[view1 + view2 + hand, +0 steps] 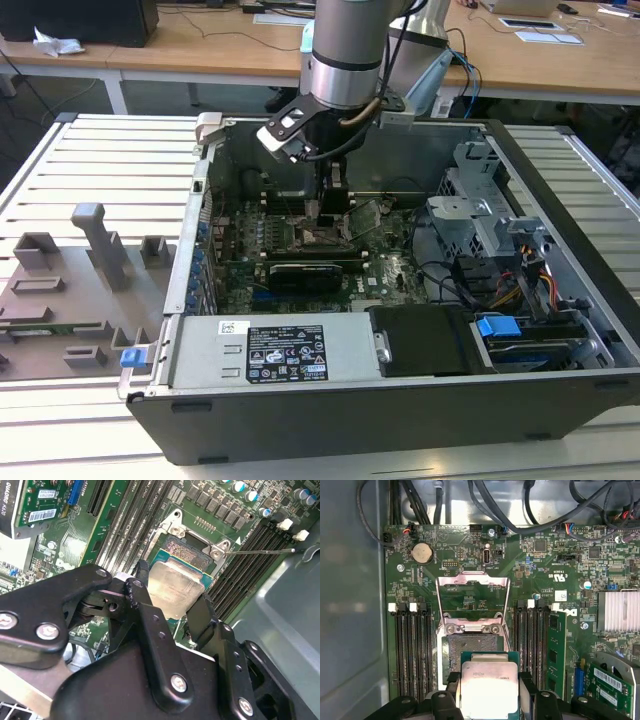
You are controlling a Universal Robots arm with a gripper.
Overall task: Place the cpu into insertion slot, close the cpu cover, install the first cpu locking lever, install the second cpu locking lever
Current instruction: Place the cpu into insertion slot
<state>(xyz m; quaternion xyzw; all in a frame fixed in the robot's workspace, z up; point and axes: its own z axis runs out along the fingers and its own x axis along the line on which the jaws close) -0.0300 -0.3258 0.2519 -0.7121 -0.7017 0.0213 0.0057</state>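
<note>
My gripper [489, 692] is shut on the cpu [489, 686], a flat silver-topped square chip on a green base. One black finger [452, 681] presses each of two opposite edges. The chip hovers level and partly overlaps the insertion slot [470, 650], whose dark pin field still shows beyond it. The cpu cover [472, 582] is a silvery frame, hinged open and standing up behind the slot. In the second wrist view the cpu [175, 586] sits between the fingers [201, 611] just short of the slot [186, 554]. A thin locking lever [260, 551] sticks out sideways. In the exterior view the gripper [330, 205] reaches down into the computer case.
Black memory slots [412, 650] flank the socket on both sides. A memory module [555, 650] stands in one of them. Cables [530, 510] run along the case wall. In the exterior view a drive cage [480, 215] and the power supply [270, 350] crowd the case around the green board [250, 250].
</note>
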